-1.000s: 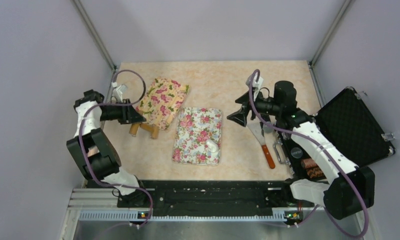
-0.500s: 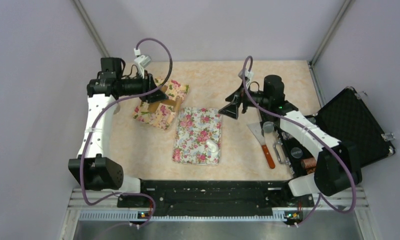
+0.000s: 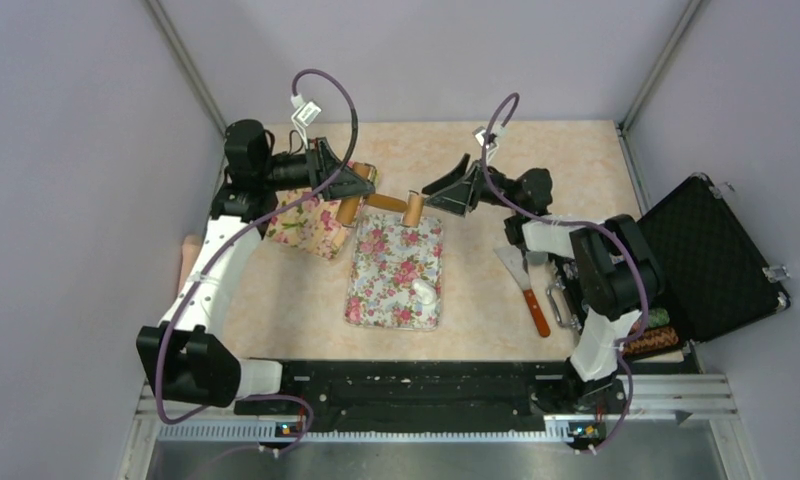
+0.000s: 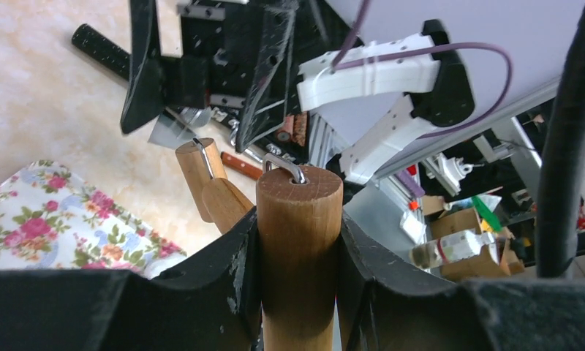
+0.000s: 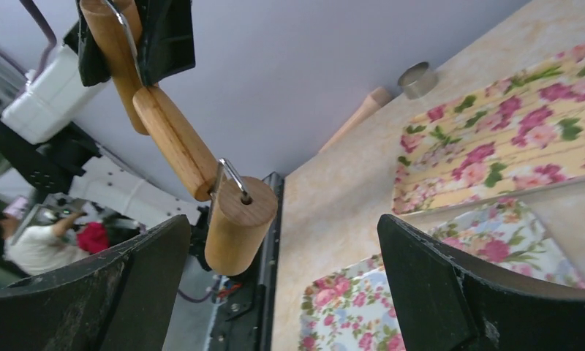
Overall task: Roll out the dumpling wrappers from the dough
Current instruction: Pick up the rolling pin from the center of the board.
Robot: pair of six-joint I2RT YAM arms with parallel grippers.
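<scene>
Above the far half of the bench (image 3: 566, 150), in the overhead view, the left claw (image 3: 353, 193) held a wooden roller (image 3: 381, 201) clear of the surface, while the right claw (image 3: 438, 192) faced it from the other side, just beside the roller's free end. Below them lay a floral mat (image 3: 386, 250) carrying the dumpling wrapper (image 3: 423, 292), a small white piece near the mat's front right corner. A second floral cloth (image 3: 311, 222) lay under the left arm. A scraper (image 3: 529, 288) rested right of the mat, beside an open black case (image 3: 716, 250).

From the left wrist, the left claw's fingers (image 4: 227, 270) were clamped on either side of the roller's upright wooden handle. The right claw stood beyond it, jaws apart.

From the right wrist, the right claw's fingers (image 5: 450, 292) were spread wide, and the roller's free end hung between them, touching neither. A round metal cutter (image 5: 419, 79) and a wooden rolling pin (image 5: 359, 117) lay on the bench by the wall, behind the floral cloth.
</scene>
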